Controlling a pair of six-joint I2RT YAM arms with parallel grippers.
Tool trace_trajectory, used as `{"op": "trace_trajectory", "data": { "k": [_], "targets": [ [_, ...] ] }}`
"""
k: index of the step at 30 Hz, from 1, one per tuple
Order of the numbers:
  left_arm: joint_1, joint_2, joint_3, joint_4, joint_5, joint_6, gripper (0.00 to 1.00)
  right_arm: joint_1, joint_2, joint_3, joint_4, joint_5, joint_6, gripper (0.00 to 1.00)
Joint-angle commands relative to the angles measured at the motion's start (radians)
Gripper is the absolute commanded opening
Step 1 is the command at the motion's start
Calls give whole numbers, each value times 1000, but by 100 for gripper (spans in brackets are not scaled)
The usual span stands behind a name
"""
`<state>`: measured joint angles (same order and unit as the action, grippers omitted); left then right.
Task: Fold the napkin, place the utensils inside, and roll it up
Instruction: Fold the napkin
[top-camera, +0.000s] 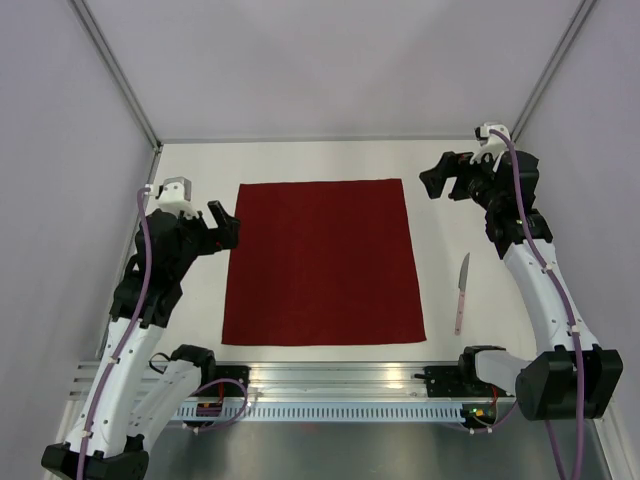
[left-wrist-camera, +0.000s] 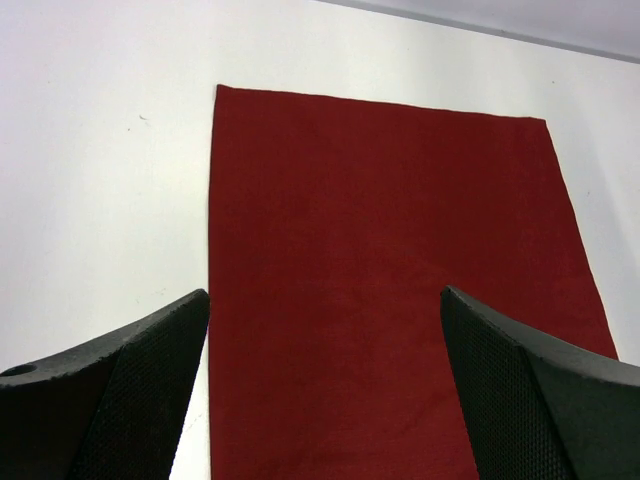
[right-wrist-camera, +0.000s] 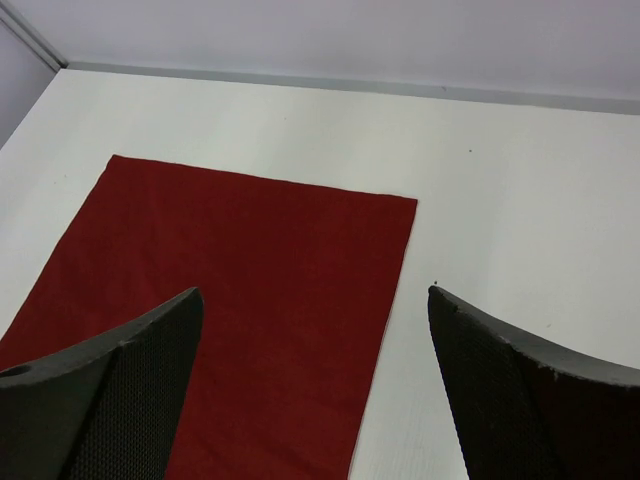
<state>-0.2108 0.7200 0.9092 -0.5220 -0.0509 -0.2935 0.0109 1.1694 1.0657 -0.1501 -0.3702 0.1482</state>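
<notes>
Left pincer (top-camera: 226, 220) gapes wide at the napkin's (top-camera: 320, 262) left edge.

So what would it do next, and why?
Probably reach the right gripper across to pinch the red cloth at a corner. It lies flat and unfolded, both grippers are open and empty beside it, and the knife lies apart to its right, so folding likely comes first.
</notes>
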Motion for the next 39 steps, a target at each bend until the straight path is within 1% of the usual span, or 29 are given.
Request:
{"op": "trace_trajectory", "data": {
  "k": [1, 4, 5, 7, 8, 10, 11, 13, 14, 15, 16, 17, 18, 19, 20, 21, 22, 23, 25, 26, 32, 39],
  "targets": [
    [2, 4, 11, 13, 22, 16, 100, -2, -17, 5, -9, -45, -24, 98],
    [2, 33, 89, -30, 19, 14, 100, 3, -11, 8, -8, -133, -41, 98],
    [2, 54, 152, -45, -1, 13, 100, 18, -7, 19, -17, -144, -50, 98],
    [1, 73, 215, -76, -13, 8, 100, 58, 38, 48, -54, -148, -64, 98],
    [1, 90, 276, -102, -20, 5, 100, 111, 58, 78, -92, -145, -81, 98],
    [2, 102, 333, -127, -20, -7, 100, 179, 116, 105, -123, -121, -93, 95],
    [1, 111, 385, -145, -20, -18, 100, 266, 133, 123, -141, -71, -107, 91],
    [1, 122, 433, -159, -14, -30, 100, 372, 180, 135, -147, 9, -125, 88],
    [2, 125, 476, -167, -6, -36, 100, 497, 200, 152, -157, 86, -136, 86],
    [2, 130, 493, -176, -4, -56, 100, 564, 248, 161, -158, 127, -139, 84],
    [2, 133, 510, -180, -4, -64, 100, 624, 277, 172, -157, 157, -139, 80],
    [2, 136, 537, -182, -4, -82, 100, 743, 309, 200, -161, 210, -168, 78],
    [2, 136, 551, -185, -1, -93, 100, 802, 382, 221, -166, 235, -179, 75],
    [1, 137, 574, -187, 0, -104, 100, 852, 422, 240, -169, 258, -185, 71],
    [2, 136, 583, -185, 8, -120, 100, 948, 459, 281, -166, 287, -190, 68],
    [1, 137, 595, -187, 11, -125, 100, 993, 531, 299, -166, 316, -196, 65],
    [2, 139, 617, -188, 16, -128, 100, 1030, 564, 318, -160, 324, -205, 63],
    [1, 141, 628, -193, 17, -133, 100, 1091, 628, 354, -155, 332, -208, 62],
    [1, 145, 654, -208, 16, -134, 100, 1149, 693, 405, -163, 352, -216, 59],
    [1, 147, 663, -214, 7, -134, 100, 1197, 755, 457, -178, 349, -216, 58],
    [2, 144, 704, -262, -29, -125, 100, 1342, 918, 548, -146, 364, -246, 55],
    [2, 151, 708, -276, -50, -114, 100, 1373, 1007, 580, -86, 378, -240, 54]
  ]
}}
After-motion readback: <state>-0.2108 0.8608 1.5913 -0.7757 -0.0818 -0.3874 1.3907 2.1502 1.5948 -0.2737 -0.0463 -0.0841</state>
